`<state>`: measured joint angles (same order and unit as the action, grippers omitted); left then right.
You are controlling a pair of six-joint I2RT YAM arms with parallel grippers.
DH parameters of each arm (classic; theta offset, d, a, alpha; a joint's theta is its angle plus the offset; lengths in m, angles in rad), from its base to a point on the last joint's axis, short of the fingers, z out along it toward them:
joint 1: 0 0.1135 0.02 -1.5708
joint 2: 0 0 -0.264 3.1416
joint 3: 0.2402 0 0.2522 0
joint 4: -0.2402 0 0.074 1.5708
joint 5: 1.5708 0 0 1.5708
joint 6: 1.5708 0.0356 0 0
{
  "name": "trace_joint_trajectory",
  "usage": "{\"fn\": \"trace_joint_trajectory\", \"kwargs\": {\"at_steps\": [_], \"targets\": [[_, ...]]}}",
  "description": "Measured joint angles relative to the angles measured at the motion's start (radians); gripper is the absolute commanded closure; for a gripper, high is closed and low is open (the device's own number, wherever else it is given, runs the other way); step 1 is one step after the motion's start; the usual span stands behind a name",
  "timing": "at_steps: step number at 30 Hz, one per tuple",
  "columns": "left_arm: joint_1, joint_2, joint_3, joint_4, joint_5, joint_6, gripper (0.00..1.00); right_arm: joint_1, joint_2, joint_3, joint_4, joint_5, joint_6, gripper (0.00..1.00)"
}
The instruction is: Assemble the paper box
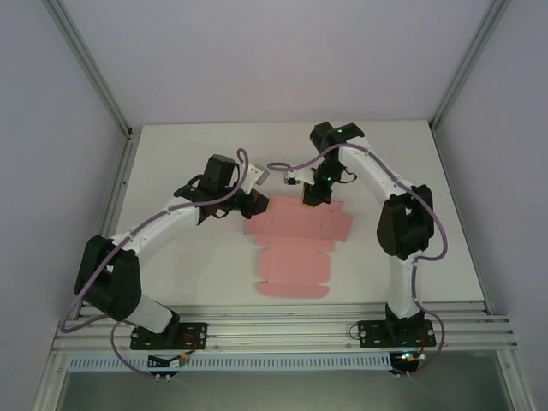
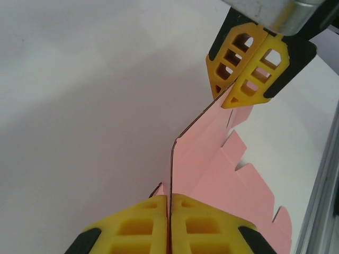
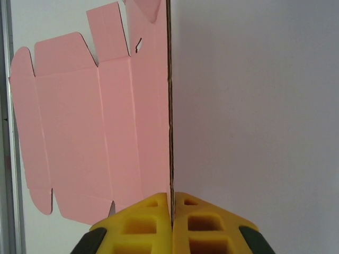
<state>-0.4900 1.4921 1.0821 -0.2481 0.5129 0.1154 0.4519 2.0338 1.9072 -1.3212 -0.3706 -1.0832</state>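
Left pincer (image 2: 169,203) pressed together, pinching the far edge of the paper box (image 1: 295,257), a flat pink die-cut sheet. Right pincer (image 3: 172,203) likewise clamped shut on that same edge, further along. The sheet's remaining panels and flaps spread from both pincers toward the arm bases on the white bench (image 1: 188,163).

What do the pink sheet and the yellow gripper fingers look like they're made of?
The paper box looks like thin matte card: flat pink face, darker cut edge, die-cut flaps, and it bends between the two grips. The fingers of the left gripper look like moulded yellow plastic, semi-matte, with open ribbed pockets; their black outer parts may be rubber, hard to tell.
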Motion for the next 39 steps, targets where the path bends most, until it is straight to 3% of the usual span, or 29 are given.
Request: {"fn": "trace_joint_trajectory", "kwargs": {"at_steps": [5,12,18,22,28,29,33,35,39], "targets": [[-0.07,-0.011,0.0,0.023,-0.179,-0.017,1.0,-0.002,0.0,0.001,0.019,0.005,0.102,1.0],[-0.245,0.003,-0.007,0.137,-0.666,-0.044,1.0,-0.006,0.0,0.025,0.033,-0.034,0.346,1.0],[-0.367,0.126,0.006,0.273,-1.033,-0.047,1.0,0.0,0.0,0.026,0.053,-0.046,0.568,1.0],[-0.411,0.215,0.06,0.307,-1.194,-0.049,1.0,0.001,0.0,0.026,0.058,-0.044,0.636,1.0],[-0.425,0.251,0.11,0.308,-1.294,-0.082,1.0,-0.008,-0.014,0.026,0.105,-0.046,0.658,1.0],[-0.428,0.251,0.11,0.312,-1.301,-0.088,0.91,-0.008,-0.016,0.026,0.103,-0.046,0.658,1.0],[-0.435,0.237,0.093,0.334,-1.307,-0.095,0.74,-0.005,-0.018,0.026,0.102,-0.046,0.657,1.0],[-0.44,0.206,0.078,0.33,-1.29,-0.097,0.51,0.002,-0.021,0.026,0.103,-0.048,0.657,1.0],[-0.434,0.071,0.005,0.299,-1.222,-0.102,0.16,0.003,-0.036,0.025,0.111,-0.062,0.653,1.0]]}}
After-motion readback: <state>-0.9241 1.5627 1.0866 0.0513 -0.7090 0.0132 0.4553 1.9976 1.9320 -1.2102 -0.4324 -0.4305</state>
